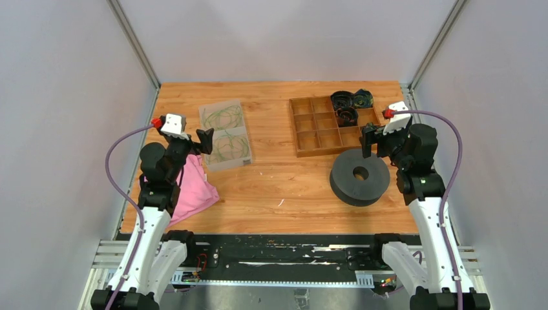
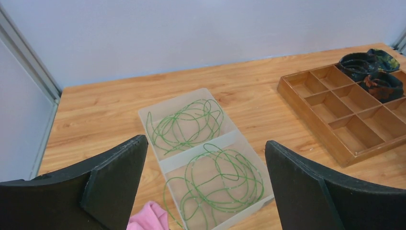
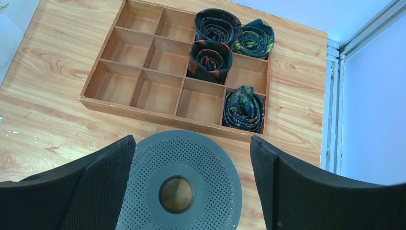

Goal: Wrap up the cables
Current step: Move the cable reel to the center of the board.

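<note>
Both arms hang above the table, holding nothing. The left gripper (image 2: 206, 143) and right gripper (image 3: 191, 139) both stand wide open. Nearest, a pink cloth (image 1: 194, 188) lies partly hidden under the left arm. A black spool (image 3: 203, 160) sits below the right gripper, its near edge cut off in the wrist view. Further out, the cables (image 2: 214, 178) lie coiled in both halves of a clear tray (image 2: 196, 153), with bare wood around it. Beyond the spool, a wooden box (image 3: 143, 109) reaches close to the right-hand frame.

Ahead of the left pincer (image 2: 205, 142), a two-compartment tray (image 2: 191, 156) sits on the surface (image 2: 95, 115), with cables (image 2: 214, 178) coiled in both compartments. A spool (image 3: 201, 158) lies below the right pincer (image 3: 191, 139), and a divided tray (image 3: 143, 111) holding rolled ties (image 3: 210, 60) is just beyond it.
</note>
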Controlling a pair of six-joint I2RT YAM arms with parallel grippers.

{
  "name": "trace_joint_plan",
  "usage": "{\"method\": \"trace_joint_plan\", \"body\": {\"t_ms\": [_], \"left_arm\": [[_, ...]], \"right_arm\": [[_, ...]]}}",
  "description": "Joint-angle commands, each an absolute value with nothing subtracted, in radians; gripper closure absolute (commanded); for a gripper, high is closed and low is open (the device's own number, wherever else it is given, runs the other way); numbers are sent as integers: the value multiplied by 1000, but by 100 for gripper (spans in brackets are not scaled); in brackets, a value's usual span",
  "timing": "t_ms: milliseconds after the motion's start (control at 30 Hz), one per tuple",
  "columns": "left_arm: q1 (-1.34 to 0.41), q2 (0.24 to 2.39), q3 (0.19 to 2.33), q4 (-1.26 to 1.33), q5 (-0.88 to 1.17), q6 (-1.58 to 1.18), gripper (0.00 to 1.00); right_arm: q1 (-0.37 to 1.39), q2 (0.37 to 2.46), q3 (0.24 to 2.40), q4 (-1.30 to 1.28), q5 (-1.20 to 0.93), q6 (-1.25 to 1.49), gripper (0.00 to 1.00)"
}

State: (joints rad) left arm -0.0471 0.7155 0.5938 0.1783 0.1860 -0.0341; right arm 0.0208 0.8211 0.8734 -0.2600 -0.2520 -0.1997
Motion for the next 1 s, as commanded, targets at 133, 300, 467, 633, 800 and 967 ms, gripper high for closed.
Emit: {"method": "trace_joint_plan", "body": {"t_ms": [133,300,467,633,800,967], "left_arm": [[-40,708,610,161,171,-6,2],[-40,707,614,153,164,1,2],[-40,706,631,123,158,15,2],[-40,710,634,114,193,37,2],[-41,716,632,114,227,39,2],[-41,727,627,118,278,43,2]], "right_arm": [[3,814,865,-248,-217,-202,11],[3,809,867,-254,-211,-206,11],[3,787,897,-280,-172,-238,11],[3,797,958,-436,-210,-366,11],[7,853,1029,-699,-264,-504,11],[74,913,982,-813,-289,-520,11]]}}
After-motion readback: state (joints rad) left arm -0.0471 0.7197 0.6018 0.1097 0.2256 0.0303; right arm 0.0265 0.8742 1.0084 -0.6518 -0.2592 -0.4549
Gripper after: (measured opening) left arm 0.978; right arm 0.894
